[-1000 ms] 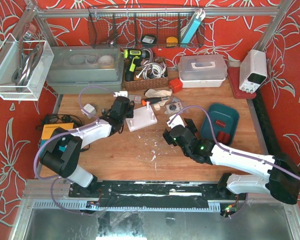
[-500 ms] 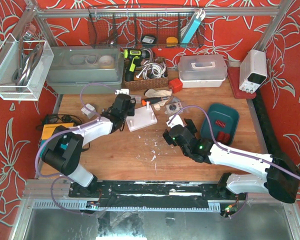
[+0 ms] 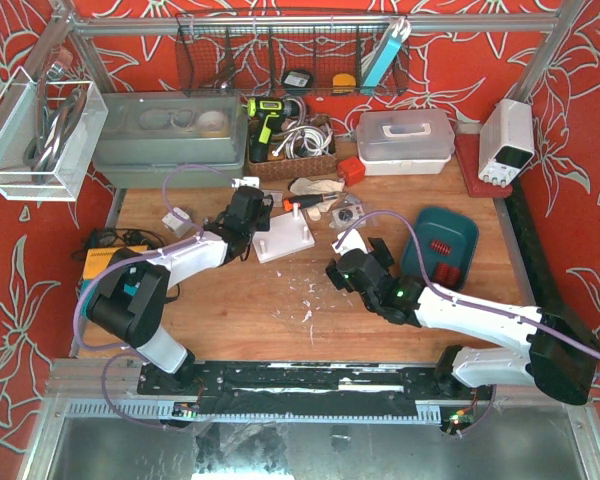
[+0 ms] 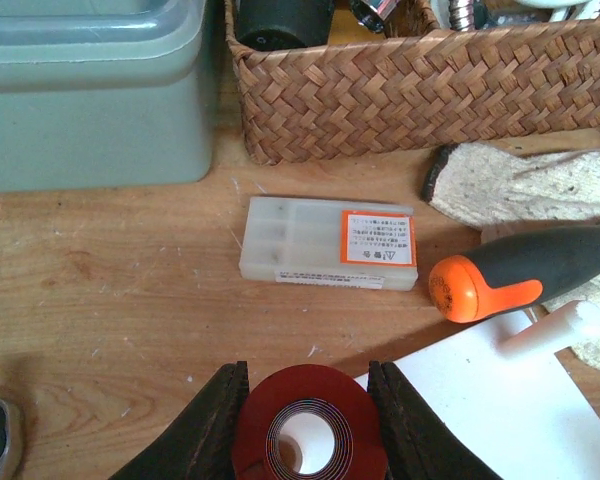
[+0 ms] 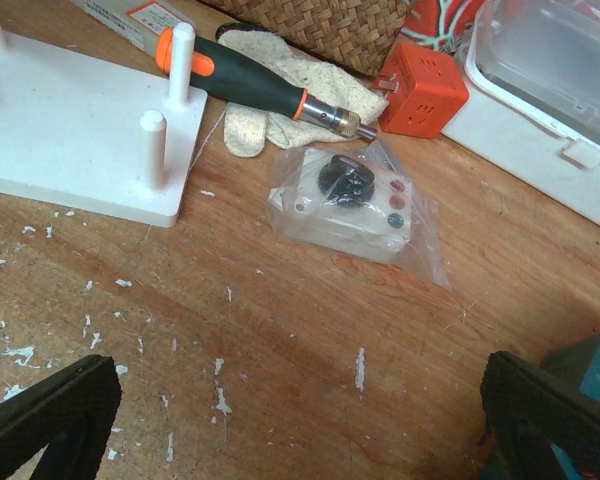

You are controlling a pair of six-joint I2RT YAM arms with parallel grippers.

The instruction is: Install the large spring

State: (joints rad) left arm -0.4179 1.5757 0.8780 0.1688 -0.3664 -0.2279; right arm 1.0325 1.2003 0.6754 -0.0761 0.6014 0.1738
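Note:
The large spring (image 4: 315, 395) is a red coil seen end-on, and my left gripper (image 4: 307, 425) is shut on it, one black finger on each side. It hangs well above the wood at the left edge of the white peg board (image 4: 500, 400), which has an upright white peg (image 4: 550, 330). From above, the left gripper (image 3: 250, 207) is at the left edge of the board (image 3: 285, 240); the spring is hidden there. My right gripper (image 5: 300, 420) stands wide open over bare wood, right of the board (image 5: 70, 130), with nothing between its fingers.
A wicker basket (image 4: 420, 90) and a grey-green bin (image 4: 90, 90) stand behind the left gripper. A small plastic case (image 4: 328, 243), an orange-handled screwdriver (image 4: 520, 280) and a glove (image 4: 540, 185) lie near the board. A bagged part (image 5: 350, 205), a red cube (image 5: 420, 100) and a teal tray (image 3: 465, 225) lie on the right.
My left gripper has shifted slightly toward the back and right with the spring in it, closer to the board's left edge. The right arm has barely moved.

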